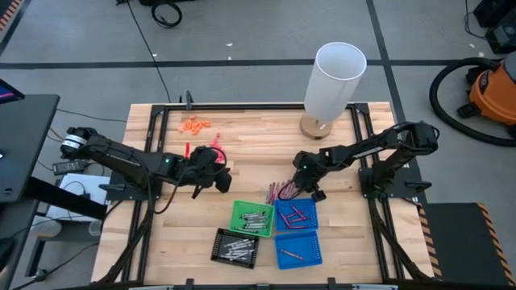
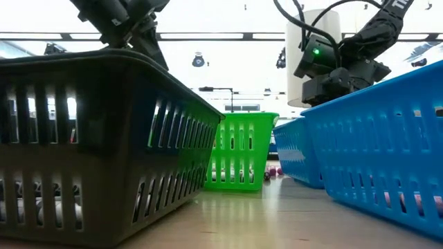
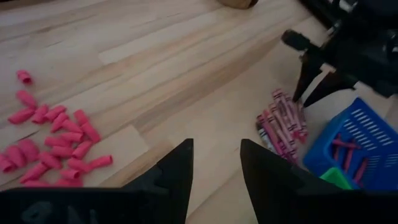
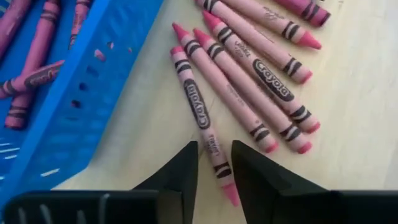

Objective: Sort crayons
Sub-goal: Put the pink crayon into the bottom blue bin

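A loose pile of pink-red crayons (image 1: 282, 192) lies flat on the wooden table beside the upper blue tray (image 1: 296, 214); it also shows in the right wrist view (image 4: 249, 68) and the left wrist view (image 3: 283, 121). My right gripper (image 1: 310, 190) (image 4: 214, 168) is open and low over the pile, pointing down. One crayon (image 4: 202, 118) lies with its pointed end between the fingertips. My left gripper (image 1: 214, 173) (image 3: 216, 168) is open and empty, left of the pile, near the chunky pink bits (image 3: 56, 137). Grey crayons lie in the green tray (image 1: 252, 217) and the black tray (image 1: 235, 246). My right gripper's fingers (image 4: 186, 171) stand on either side of the pointed end (image 4: 214, 152) of one pink-red crayon, coming from above. The crayon lies flat on the table. I cannot tell whether the fingers touch it.
A second blue tray (image 1: 297, 248) holds a red crayon at the near edge. A tall white cylinder (image 1: 334, 80) stands at the far right. Tiny orange bits (image 1: 193, 125) lie at the far left. Bare wood lies between the two grippers.
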Motion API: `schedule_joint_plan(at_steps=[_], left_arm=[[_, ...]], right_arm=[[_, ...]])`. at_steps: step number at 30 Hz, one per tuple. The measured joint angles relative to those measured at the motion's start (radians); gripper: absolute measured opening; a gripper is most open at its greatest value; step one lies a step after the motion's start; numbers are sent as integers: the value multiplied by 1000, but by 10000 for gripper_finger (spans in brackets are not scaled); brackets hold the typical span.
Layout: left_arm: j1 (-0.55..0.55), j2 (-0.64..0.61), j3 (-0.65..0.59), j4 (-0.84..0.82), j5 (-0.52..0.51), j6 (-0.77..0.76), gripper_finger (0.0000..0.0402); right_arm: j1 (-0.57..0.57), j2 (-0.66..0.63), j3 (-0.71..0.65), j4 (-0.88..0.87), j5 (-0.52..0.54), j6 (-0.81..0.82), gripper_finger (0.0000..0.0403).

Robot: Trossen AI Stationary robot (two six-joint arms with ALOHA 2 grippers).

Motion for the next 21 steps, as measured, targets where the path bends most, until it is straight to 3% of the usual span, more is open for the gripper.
schedule_joint_plan(at_steps=[11, 21], left_arm=[[1, 1, 0, -35, 1, 1, 142], [2, 1, 0, -44, 1, 1, 142]], right_arm=[[-19, -24, 1, -129, 16, 8, 22], [-18, -137, 26, -212, 41, 54, 29]])
